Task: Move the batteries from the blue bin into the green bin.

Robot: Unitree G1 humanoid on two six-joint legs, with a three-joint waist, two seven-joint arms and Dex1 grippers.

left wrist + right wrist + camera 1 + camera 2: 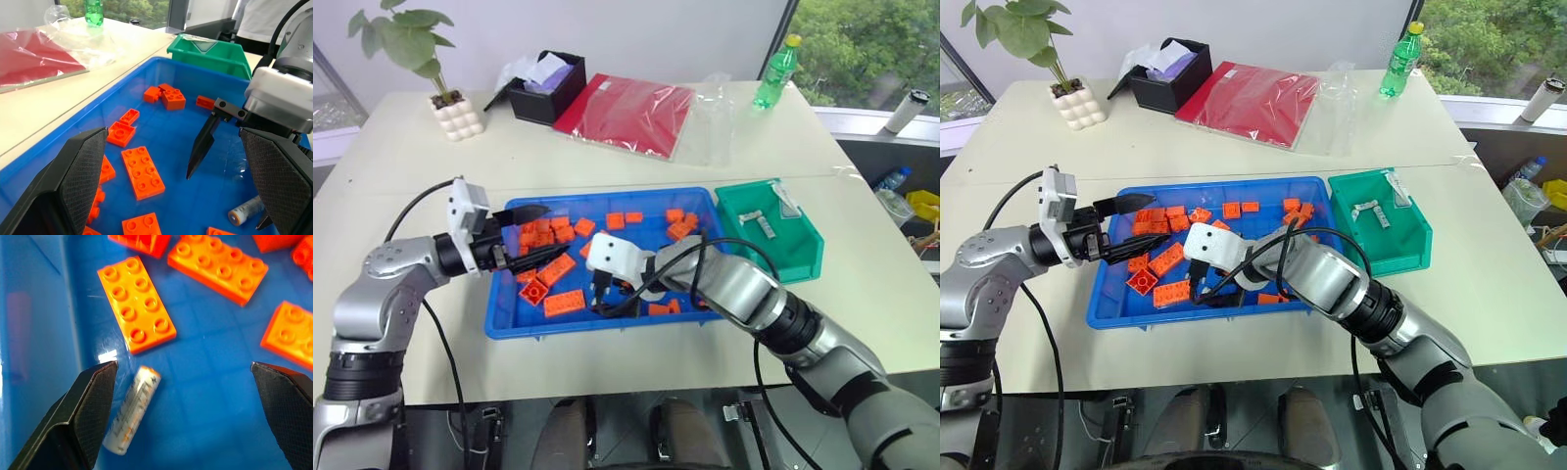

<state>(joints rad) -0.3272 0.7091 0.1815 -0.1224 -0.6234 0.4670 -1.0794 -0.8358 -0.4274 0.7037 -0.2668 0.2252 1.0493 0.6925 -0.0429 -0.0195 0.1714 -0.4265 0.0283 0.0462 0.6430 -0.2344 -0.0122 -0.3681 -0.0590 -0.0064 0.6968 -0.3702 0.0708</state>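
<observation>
The blue bin [568, 326] sits mid-table and holds several orange bricks [558, 267]. One silvery battery [132, 416] lies on its floor near the front wall, also seen in the left wrist view as the battery [247, 210]. My right gripper [183, 366] hangs open just above it, one finger close beside the battery, not touching it. From the head it shows as the right gripper [605, 297], low in the bin's front part. My left gripper [540, 235] stands open over the bricks at the bin's left end, holding nothing. The green bin [803, 257], right of the blue one, holds two batteries [759, 222].
At the back of the table are a potted plant [458, 116], a black box [546, 86], a red folder in clear plastic [626, 110] and a green bottle [775, 73]. A cable loops over my right forearm [724, 245].
</observation>
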